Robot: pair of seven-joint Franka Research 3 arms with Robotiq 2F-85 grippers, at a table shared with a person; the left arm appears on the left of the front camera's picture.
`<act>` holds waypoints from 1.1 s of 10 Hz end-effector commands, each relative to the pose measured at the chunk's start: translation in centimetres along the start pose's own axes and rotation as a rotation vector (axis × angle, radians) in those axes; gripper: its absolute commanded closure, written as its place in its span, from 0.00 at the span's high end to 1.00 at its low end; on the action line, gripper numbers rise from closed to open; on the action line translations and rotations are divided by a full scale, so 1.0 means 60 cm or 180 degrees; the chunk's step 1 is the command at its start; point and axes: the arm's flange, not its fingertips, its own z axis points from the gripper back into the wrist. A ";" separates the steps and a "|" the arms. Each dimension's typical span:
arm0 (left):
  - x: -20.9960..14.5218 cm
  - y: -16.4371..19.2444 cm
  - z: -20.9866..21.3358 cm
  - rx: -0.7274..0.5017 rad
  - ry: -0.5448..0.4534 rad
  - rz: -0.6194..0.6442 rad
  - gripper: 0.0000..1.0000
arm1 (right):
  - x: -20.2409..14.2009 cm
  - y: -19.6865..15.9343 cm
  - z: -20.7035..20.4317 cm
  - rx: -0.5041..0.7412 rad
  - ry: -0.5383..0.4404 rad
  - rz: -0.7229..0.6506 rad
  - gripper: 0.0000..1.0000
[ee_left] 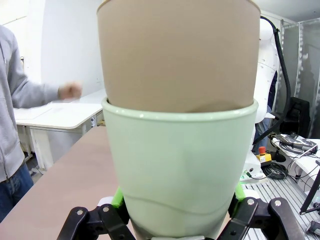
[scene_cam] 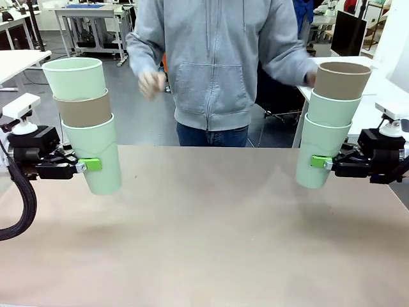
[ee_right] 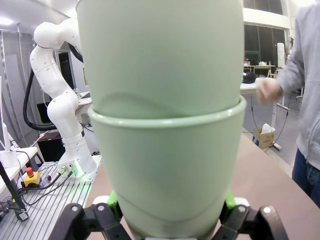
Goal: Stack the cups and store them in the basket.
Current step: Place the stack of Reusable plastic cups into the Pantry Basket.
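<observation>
A matte brown desk [scene_cam: 204, 256] spans the foreground; behind it a grey floor [scene_cam: 144, 121], white side tables [scene_cam: 16, 61] (one at each edge), a metal-legged workbench [scene_cam: 89, 16]; a dark monitor [scene_cam: 348, 32] far right.

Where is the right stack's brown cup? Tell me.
Front view, right side: the brown cup tops the stack, nested in two mint cups, the lowest clamped by the right fingers above the table.

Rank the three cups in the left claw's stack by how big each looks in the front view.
1. Bottom mint green cup: most wall showing.
2. Top mint green cup.
3. Middle tan brown cup: just a nested band.
True sizes unsure: nesting hides them.
</observation>
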 end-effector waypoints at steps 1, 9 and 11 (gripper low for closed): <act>0.006 -0.002 -0.002 -0.0023 -0.0024 -0.0036 0.87 | 0.004 -0.001 -0.003 -0.0015 -0.0025 0.0045 0.84; 0.006 -0.002 -0.002 -0.0023 -0.0024 -0.0036 0.87 | 0.004 -0.001 -0.003 -0.0015 -0.0025 0.0045 0.84; 0.006 -0.002 -0.002 -0.0023 -0.0024 -0.0036 0.87 | 0.004 -0.001 -0.003 -0.0015 -0.0025 0.0045 0.84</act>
